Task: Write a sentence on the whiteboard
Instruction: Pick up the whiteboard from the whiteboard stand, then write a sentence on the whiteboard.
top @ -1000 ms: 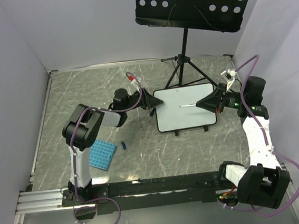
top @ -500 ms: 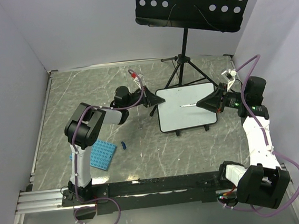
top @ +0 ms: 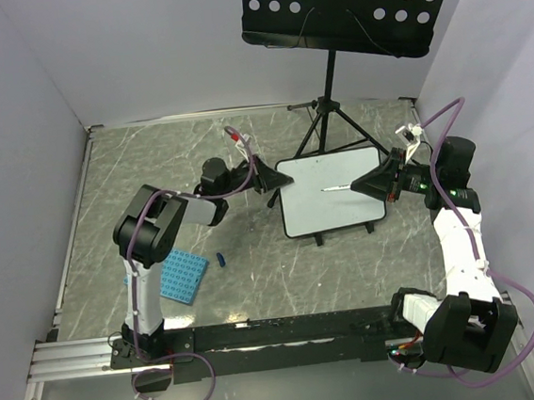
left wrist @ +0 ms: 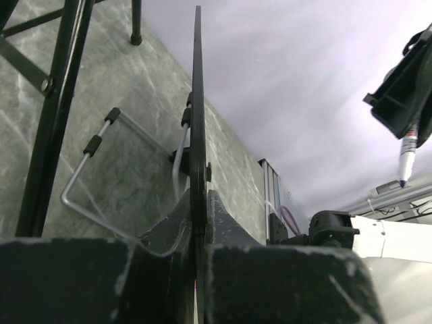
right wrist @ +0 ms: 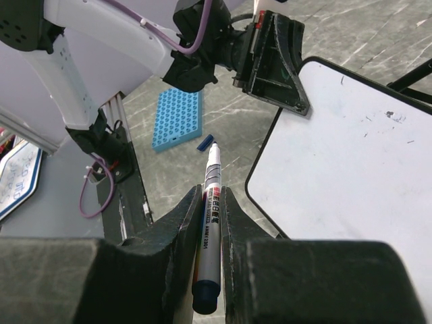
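Observation:
The whiteboard (top: 331, 192) stands on short black feet at mid table, its face white with only a few small marks; no blue sentence shows on it. My left gripper (top: 272, 182) is shut on the board's left edge, seen edge-on in the left wrist view (left wrist: 198, 101). My right gripper (top: 375, 181) is shut on a white marker (right wrist: 210, 202), its uncapped tip held above the board face (right wrist: 351, 155). The marker also shows over the board in the top view (top: 335, 189).
A black music stand (top: 352, 3) on a tripod (top: 328, 123) rises just behind the board. A blue studded plate (top: 182, 275) and a small blue cap (top: 222, 258) lie on the table at the left. The board's wire support (left wrist: 101, 169) shows behind it.
My left gripper and the board shifted slightly right and back left again. The right arm and the marker have not visibly moved.

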Action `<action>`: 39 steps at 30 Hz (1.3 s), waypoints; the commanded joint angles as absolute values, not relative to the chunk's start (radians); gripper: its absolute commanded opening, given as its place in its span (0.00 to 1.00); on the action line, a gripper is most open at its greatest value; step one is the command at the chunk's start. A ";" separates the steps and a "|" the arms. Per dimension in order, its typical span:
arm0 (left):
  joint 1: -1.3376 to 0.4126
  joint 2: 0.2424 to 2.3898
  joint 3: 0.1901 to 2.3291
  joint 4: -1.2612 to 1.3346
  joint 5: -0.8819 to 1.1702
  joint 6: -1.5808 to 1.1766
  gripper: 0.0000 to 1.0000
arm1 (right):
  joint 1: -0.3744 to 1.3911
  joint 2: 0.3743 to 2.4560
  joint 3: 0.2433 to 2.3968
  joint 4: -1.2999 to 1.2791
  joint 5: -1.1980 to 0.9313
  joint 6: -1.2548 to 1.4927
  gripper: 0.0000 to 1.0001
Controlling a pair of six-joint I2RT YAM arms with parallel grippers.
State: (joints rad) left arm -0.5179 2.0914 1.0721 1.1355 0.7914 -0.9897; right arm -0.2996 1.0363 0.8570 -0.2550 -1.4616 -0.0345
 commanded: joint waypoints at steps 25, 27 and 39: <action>-0.514 1.450 0.694 1.189 0.517 -0.934 0.01 | -0.235 0.936 0.839 -0.195 -1.526 -0.026 0.00; -0.515 1.393 0.643 1.148 0.496 -0.911 0.01 | -0.215 0.933 0.845 -0.212 -1.523 -0.046 0.00; -0.514 1.069 0.436 1.035 0.394 -0.899 0.01 | -0.147 0.928 0.899 -0.385 -1.450 -0.217 0.00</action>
